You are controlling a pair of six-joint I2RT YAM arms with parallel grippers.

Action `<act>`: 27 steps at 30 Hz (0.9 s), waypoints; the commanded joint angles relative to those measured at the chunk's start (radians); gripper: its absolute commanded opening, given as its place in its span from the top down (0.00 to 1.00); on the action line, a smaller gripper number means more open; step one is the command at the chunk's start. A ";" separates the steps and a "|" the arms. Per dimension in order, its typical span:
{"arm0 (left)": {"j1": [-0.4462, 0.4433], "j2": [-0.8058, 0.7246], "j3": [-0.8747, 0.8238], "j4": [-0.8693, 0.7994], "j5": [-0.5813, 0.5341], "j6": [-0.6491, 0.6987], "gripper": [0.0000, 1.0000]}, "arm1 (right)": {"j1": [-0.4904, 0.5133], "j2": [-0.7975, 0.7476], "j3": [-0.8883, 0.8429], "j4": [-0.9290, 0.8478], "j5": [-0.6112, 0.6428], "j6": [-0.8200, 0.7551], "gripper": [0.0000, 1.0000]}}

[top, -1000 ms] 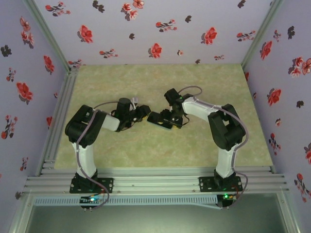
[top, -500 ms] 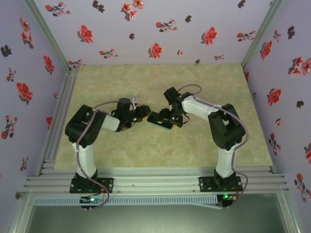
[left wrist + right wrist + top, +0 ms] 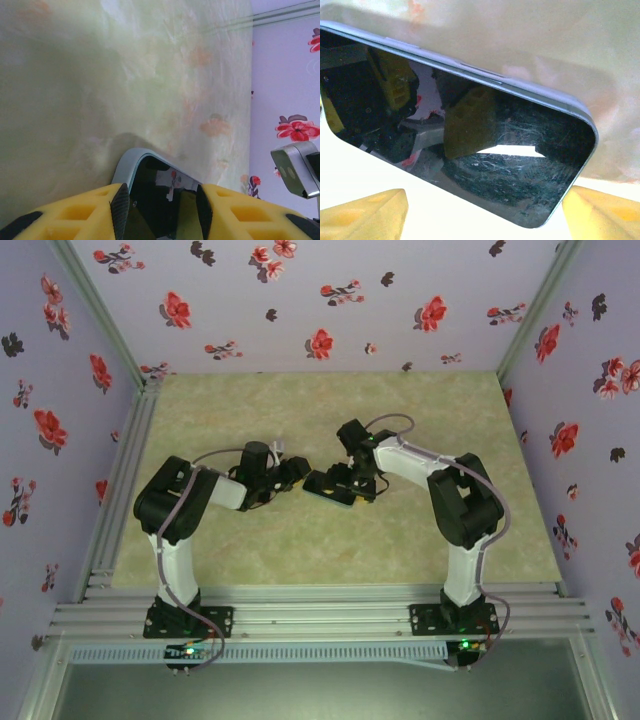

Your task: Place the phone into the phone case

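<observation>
The right arm (image 3: 405, 455) has not moved, and the right fingers (image 3: 365, 210) are spread wide on either side of the phone (image 3: 470, 125), which sits mid-counter (image 3: 300, 550) between both arms, its other end pinched by the left fingers (image 3: 75, 215).

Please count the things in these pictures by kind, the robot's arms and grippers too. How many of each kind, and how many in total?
Robot arms: 2 (left arm, right arm)
Grippers: 2 (left gripper, right gripper)
Phones: 1 (phone; its pale rim may be the case, I cannot tell)
Total: 5
</observation>
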 commanded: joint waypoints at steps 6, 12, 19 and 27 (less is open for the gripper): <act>-0.020 0.003 0.002 -0.067 0.008 0.027 0.54 | 0.005 0.015 0.029 0.063 -0.020 0.015 0.18; -0.023 -0.003 -0.004 -0.068 0.000 0.028 0.54 | 0.005 -0.014 0.001 0.098 -0.028 0.019 0.17; -0.022 -0.040 0.010 -0.126 -0.015 0.057 0.53 | -0.002 -0.086 -0.068 0.112 -0.008 0.010 0.16; -0.021 -0.063 0.055 -0.232 -0.025 0.109 0.53 | -0.018 -0.202 -0.185 0.170 0.011 0.010 0.16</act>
